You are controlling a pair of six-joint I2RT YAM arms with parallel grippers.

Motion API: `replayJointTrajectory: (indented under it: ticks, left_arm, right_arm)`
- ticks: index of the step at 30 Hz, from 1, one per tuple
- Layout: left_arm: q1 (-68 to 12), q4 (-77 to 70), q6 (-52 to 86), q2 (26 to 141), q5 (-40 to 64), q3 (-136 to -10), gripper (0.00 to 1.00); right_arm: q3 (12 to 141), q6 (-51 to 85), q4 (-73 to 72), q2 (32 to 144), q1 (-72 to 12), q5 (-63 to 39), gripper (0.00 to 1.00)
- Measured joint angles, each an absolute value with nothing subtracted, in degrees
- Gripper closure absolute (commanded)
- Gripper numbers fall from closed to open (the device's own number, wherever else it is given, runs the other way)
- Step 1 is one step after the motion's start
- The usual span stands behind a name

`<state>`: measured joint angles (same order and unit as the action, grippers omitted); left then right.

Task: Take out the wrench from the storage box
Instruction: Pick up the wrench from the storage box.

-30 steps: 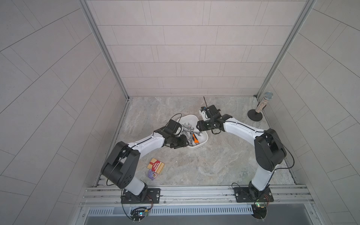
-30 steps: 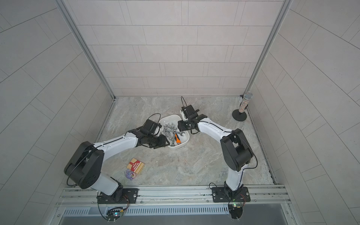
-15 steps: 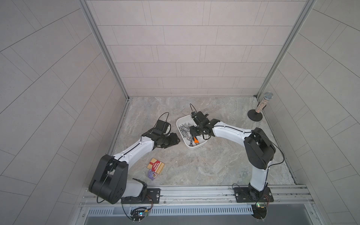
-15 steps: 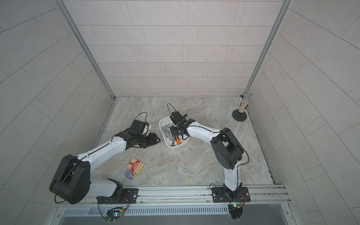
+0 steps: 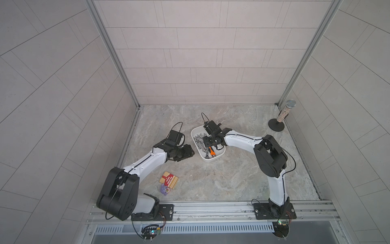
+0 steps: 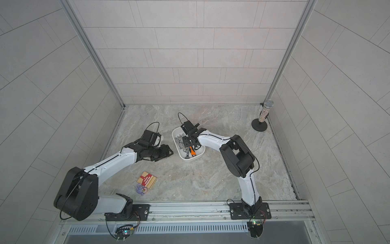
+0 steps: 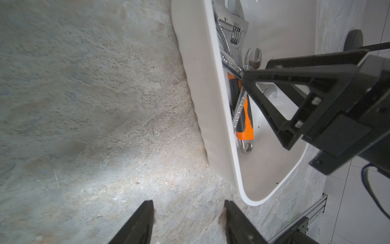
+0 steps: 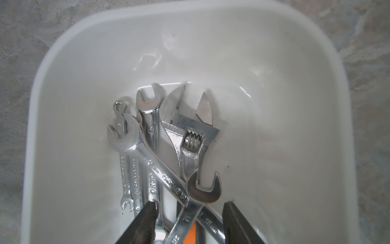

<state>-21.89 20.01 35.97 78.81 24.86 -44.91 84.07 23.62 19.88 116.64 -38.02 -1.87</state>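
The right gripper [image 8: 188, 206] has its two black fingers [image 8: 147, 219] spread, one on each side of two crossed chrome open-ended wrenches [image 8: 173, 188]. One finger looks to brush a shank, but nothing is pinched between them. Just past those lies a silver adjustable wrench [image 8: 190, 139] with a knurled screw, its mouth pointing away from the gripper. Slim chrome spanners [image 8: 147, 126] are heaped alongside it. An orange-and-black tool handle [image 7: 244, 124] shows under the pile.

All of this lies inside the white, glossy, round-cornered storage box [image 8: 306, 95]. The box sits on the grey marbled tabletop [image 5: 211, 186] about mid-table in both top views, with the right arm bent over it.

The left gripper [image 7: 187, 203] is spread as well. Its dark fingers [image 7: 141, 219] stand apart with only bare tabletop between them, holding nothing. It sits low beside the box's long wall, near it but not touching.

Nearer the rail, well apart from the box, lies a red-and-yellow striped packet [image 5: 168, 180], with a small purple wrapped item [image 5: 165, 189] just beside it. In the far corner on the right arm's side stands a glittery microphone on a round black base [image 5: 283, 114].
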Motion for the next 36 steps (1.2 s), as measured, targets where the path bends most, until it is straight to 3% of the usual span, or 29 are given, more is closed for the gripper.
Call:
replayJointTrajectory:
  ticks: [11,36]
  left_arm:
    - [-21.9,20.0,36.0,78.8,25.2,-44.9,0.41]
    - [-21.9,19.5,36.0,79.1,25.6,-44.9,0.41]
  right_arm:
    - [84.8,24.1,19.0,119.0,-37.2,-2.5,0.57]
    - [85.7,26.2,15.8,120.4,-36.7,-5.1,0.96]
